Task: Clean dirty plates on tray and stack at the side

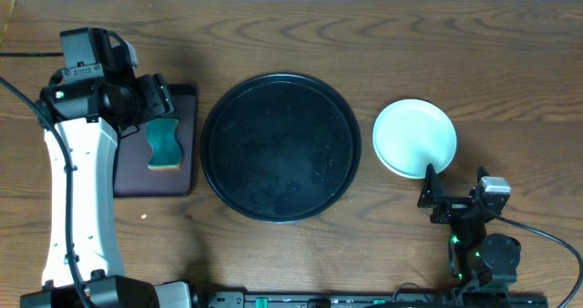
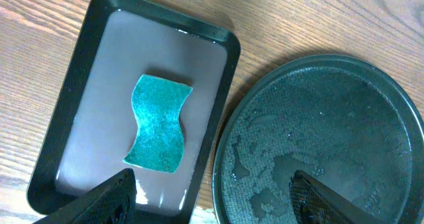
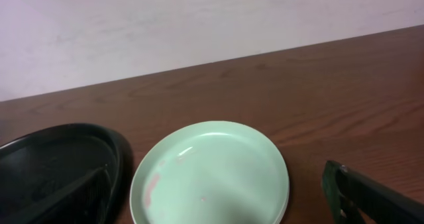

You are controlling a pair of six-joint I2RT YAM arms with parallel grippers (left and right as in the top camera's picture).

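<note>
My left pincer (image 2: 213,184) hangs partly open and empty over the near end of the small maroon tray (image 2: 112,71). The blue-green sponge (image 2: 158,123) lies flat in that tray, a sensible spot for a wet sponge, off the wood. My right pincer (image 3: 217,172) is spread wide and holds nothing. It is low to the table (image 1: 273,35), facing the pale green plate (image 3: 218,151), which sits on the table just to the right of the large black tray (image 1: 278,147) without touching it. That side spot is where the stack belongs. I cannot tell how many plates lie under the top one. The black tray holds no plates, only beads of water (image 2: 265,177). A faint pinkish mark (image 3: 154,184) shows near the top plate's left edge, so I judge it may want another wipe.
</note>
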